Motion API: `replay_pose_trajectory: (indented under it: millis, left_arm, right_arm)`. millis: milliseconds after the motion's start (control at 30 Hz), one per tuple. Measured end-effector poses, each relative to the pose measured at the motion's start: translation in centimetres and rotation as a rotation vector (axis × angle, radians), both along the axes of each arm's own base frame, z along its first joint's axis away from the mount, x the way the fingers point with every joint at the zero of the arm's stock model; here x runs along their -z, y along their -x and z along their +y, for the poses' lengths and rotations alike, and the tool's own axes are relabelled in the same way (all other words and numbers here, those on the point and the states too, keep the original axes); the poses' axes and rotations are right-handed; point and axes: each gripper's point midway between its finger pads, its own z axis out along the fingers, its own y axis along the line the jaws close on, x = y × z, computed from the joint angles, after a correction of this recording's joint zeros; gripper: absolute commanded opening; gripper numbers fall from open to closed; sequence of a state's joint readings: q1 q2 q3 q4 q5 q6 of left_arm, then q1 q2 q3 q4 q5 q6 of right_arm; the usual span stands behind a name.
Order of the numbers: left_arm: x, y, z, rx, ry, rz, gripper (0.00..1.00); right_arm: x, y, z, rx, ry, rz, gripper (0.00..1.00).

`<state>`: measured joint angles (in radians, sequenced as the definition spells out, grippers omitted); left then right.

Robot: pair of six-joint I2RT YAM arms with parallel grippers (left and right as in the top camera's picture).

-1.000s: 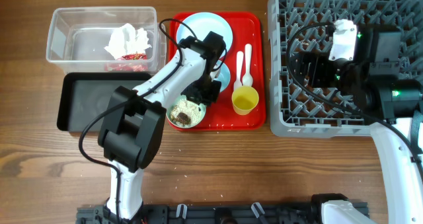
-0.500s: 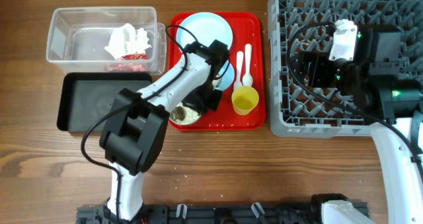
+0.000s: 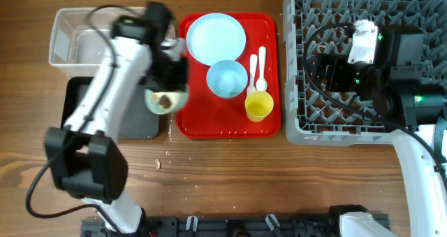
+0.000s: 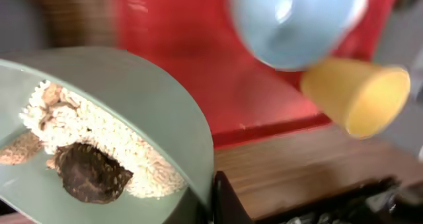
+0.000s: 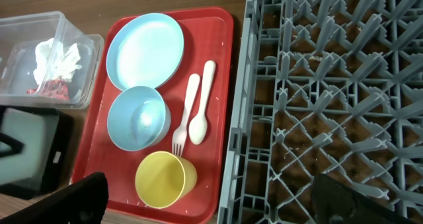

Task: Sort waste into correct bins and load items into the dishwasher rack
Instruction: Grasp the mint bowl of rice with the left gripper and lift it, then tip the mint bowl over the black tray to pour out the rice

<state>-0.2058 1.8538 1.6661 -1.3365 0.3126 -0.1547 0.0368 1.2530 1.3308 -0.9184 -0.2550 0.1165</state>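
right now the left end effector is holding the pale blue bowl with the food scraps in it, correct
Not quite: the left end effector holds the pale green bowl with the food scraps in it, as the left wrist view shows. The pale blue bowl sits on the red tray.

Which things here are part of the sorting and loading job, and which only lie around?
Job: pale green bowl with food scraps, plate, blue bowl, yellow cup, spoon, fork, paper wrapper, clear tub, black tray, rack.
Lying about: red serving tray, wooden table.
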Motion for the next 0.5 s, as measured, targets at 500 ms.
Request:
replay_pose_trajectory:
  millis: [500]
  left_arm:
    - [3.5, -1.0, 14.4, -0.445, 0.603, -0.116, 0.04]
  right_arm:
    - [-0.4, -0.4, 0.0, 0.011, -0.011, -0.019, 1.0]
